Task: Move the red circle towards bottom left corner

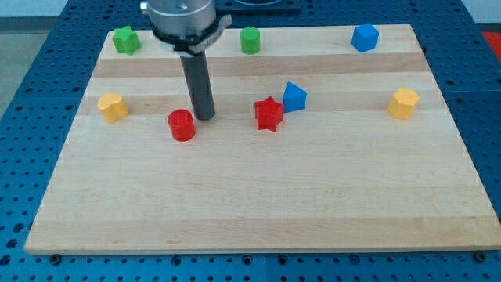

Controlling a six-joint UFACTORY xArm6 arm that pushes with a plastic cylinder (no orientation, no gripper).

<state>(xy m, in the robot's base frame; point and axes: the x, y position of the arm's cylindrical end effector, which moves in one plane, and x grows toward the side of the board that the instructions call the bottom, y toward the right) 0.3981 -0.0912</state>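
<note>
The red circle is a short red cylinder left of the board's middle. My tip stands just to its upper right, close to it or touching; I cannot tell which. The rod rises from there to the arm's head at the view's top. The board's bottom left corner lies far below and left of the red circle.
A red star and a blue block touch, right of my tip. A yellow block sits at the left, another yellow block at the right. A green star, a green cylinder and a blue block line the top.
</note>
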